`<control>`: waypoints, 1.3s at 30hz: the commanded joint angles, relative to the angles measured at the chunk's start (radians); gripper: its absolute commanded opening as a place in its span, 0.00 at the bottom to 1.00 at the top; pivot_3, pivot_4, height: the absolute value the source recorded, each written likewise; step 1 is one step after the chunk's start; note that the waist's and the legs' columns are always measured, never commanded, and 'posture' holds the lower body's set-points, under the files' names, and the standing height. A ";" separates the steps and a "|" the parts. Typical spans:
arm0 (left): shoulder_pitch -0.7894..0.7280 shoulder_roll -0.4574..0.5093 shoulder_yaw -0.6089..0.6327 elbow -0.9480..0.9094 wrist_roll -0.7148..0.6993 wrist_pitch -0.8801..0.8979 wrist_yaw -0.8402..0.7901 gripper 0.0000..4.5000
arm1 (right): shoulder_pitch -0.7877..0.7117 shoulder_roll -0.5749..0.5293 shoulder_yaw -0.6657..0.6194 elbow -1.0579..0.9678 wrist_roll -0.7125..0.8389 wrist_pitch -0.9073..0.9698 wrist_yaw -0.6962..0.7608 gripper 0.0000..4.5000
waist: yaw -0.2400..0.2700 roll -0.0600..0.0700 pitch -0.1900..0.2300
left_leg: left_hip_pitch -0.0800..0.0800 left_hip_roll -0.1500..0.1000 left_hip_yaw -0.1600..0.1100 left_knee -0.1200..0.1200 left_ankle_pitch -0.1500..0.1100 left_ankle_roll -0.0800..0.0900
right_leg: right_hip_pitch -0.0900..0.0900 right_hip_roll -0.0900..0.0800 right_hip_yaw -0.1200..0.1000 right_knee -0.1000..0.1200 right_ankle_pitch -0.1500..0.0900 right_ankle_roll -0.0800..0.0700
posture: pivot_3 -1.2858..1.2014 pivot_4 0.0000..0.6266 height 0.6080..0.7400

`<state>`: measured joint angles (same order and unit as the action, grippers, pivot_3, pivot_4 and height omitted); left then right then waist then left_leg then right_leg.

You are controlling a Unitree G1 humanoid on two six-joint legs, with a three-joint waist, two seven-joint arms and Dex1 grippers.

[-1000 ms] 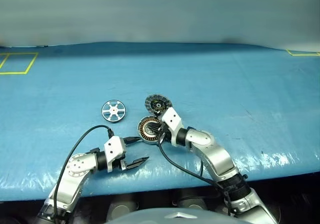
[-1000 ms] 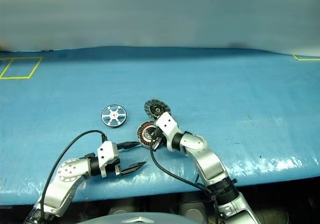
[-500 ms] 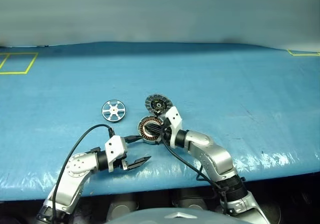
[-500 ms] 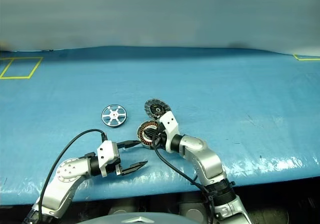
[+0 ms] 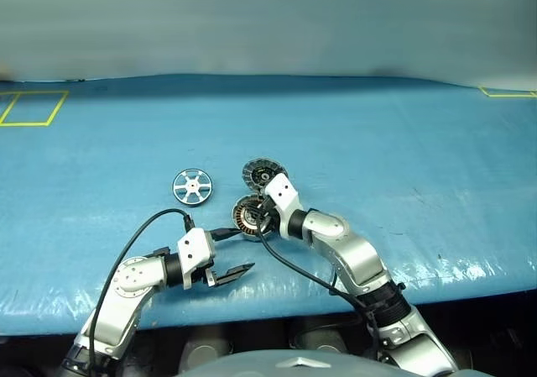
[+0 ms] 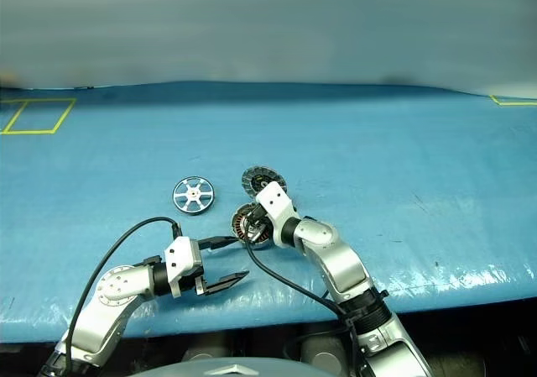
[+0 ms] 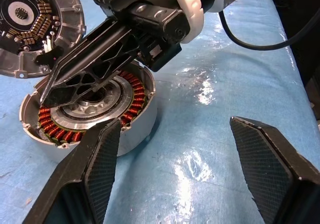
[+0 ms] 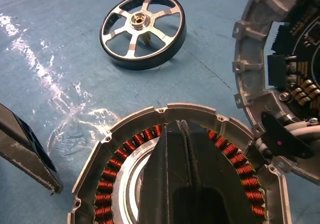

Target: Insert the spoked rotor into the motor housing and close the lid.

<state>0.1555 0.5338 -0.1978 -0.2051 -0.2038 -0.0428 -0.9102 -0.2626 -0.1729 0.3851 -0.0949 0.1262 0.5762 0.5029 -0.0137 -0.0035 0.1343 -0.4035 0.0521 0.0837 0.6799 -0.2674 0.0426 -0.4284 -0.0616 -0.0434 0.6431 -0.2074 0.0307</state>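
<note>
Housing (image 7: 87, 116) sits open on the blue table (image 5: 403, 142), its ring of copper windings (image 8: 112, 176) showing around a dark centre. The lid (image 7: 30, 27) is swung back on the far side, joined at the rim, its inner face with dark circuit board and electronic parts turned up. From the head views it lies just beyond the housing, tilted rather than flat, though how steeply is hard to judge.

The right gripper (image 7: 55, 82) has its two black fingers pressed together into one wedge, holding nothing. The wedge reaches down over the housing's bore, tip above the windings on the lid side; whether it actually touches the metal cannot be told. In the right wrist view the closed fingers (image 8: 172, 184) rise over the centre of the housing.

The rotor (image 5: 192, 186) lies flat on the table to the left of the housing, apart from it, spokes and small hub up, dark rim around its edge. Nothing touches it.

The left gripper (image 5: 228, 253) hovers near the table's front edge, nearer the robot than the housing and a little to its left. Its fingers (image 7: 102, 171) stand wide apart and empty, pointing toward the housing, one finger close beside the housing's wall, the other well out over bare table. A black cable (image 5: 134, 243) loops up from the left wrist.
</note>
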 commanded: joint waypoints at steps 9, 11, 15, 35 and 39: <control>-0.001 -0.001 0.008 0.010 0.001 -0.038 -0.002 0.83 | 0.067 -0.095 0.073 0.076 -0.089 -0.035 0.034 0.00 | 0.003 0.001 -0.002 | 0.000 -0.001 0.000 -0.001 -0.001 0.001 | 0.000 -0.001 0.000 -0.001 0.000 0.000 | 0.52 0.24 1.00; 0.000 -0.003 0.007 0.014 0.002 -0.042 -0.001 0.83 | 0.062 -0.105 0.097 0.116 -0.149 -0.040 -0.010 0.00 | 0.001 0.000 -0.004 | 0.000 -0.001 0.000 -0.001 -0.001 0.001 | 0.000 -0.001 0.000 -0.001 0.000 0.000 | 0.52 0.24 1.00; 0.002 -0.005 0.005 0.016 0.004 -0.045 0.003 0.83 | 0.078 -0.108 0.123 0.116 -0.164 -0.014 -0.010 0.00 | 0.001 -0.002 -0.008 | 0.002 0.000 0.000 -0.001 -0.001 0.000 | 0.001 -0.004 0.000 -0.001 -0.001 0.000 | 0.52 0.24 1.00; -0.004 -0.011 -0.002 0.003 -0.001 -0.032 0.004 0.83 | 0.113 -0.262 0.216 -0.035 -0.270 -0.042 0.140 0.00 | 0.012 -0.003 -0.023 | 0.003 -0.004 -0.001 -0.009 -0.005 -0.006 | 0.002 -0.011 -0.003 -0.008 -0.003 0.003 | 0.52 0.24 1.00; -0.003 -0.011 -0.001 0.004 0.001 -0.033 0.003 0.83 | 0.115 -0.165 0.088 -0.065 -0.168 0.044 0.099 0.00 | 0.013 -0.007 -0.024 | 0.003 -0.005 -0.001 -0.018 -0.002 0.000 | 0.002 -0.010 -0.003 -0.015 -0.002 0.002 | 0.52 0.24 1.00</control>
<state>0.1583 0.5227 -0.2000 -0.1882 -0.1978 -0.0704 -0.9105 -0.1969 -0.3339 0.4875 -0.2421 -0.0704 0.5051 0.5933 -0.0005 -0.0104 0.1105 -0.4004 0.0475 0.0831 0.6619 -0.2697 0.0427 -0.4264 -0.0715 -0.0468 0.6277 -0.2093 0.0316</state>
